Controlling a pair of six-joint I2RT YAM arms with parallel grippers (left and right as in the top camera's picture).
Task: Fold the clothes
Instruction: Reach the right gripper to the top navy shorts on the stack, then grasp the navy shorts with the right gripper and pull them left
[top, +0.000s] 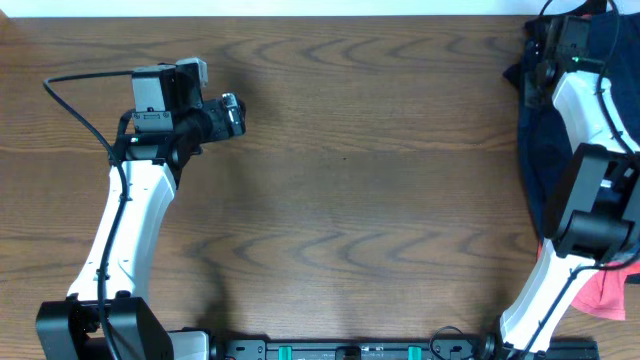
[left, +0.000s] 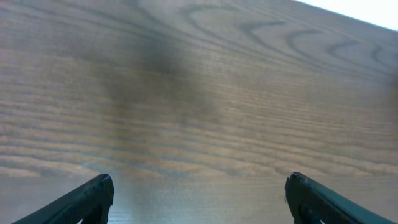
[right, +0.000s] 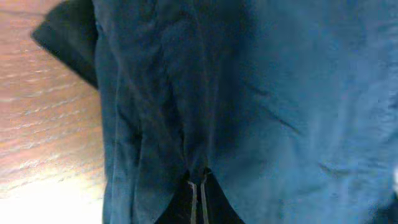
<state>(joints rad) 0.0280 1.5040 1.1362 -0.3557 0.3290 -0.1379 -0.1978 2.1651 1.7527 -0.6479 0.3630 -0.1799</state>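
A pile of dark navy blue clothes (top: 535, 150) lies at the table's right edge, under my right arm. A coral-red garment (top: 603, 290) shows at the lower right. My right gripper (top: 548, 62) is at the far end of the pile. In the right wrist view the navy fabric (right: 261, 93) fills the frame and my right gripper (right: 198, 186) is shut on a gathered fold of it. A black piece (right: 65, 37) shows at the upper left. My left gripper (top: 232, 113) is open and empty above bare wood; its fingers stand wide apart in the left wrist view (left: 199, 193).
The brown wooden table (top: 350, 200) stretches between the two arms. A black rail (top: 350, 350) runs along the front edge. The table's far edge is near the right gripper.
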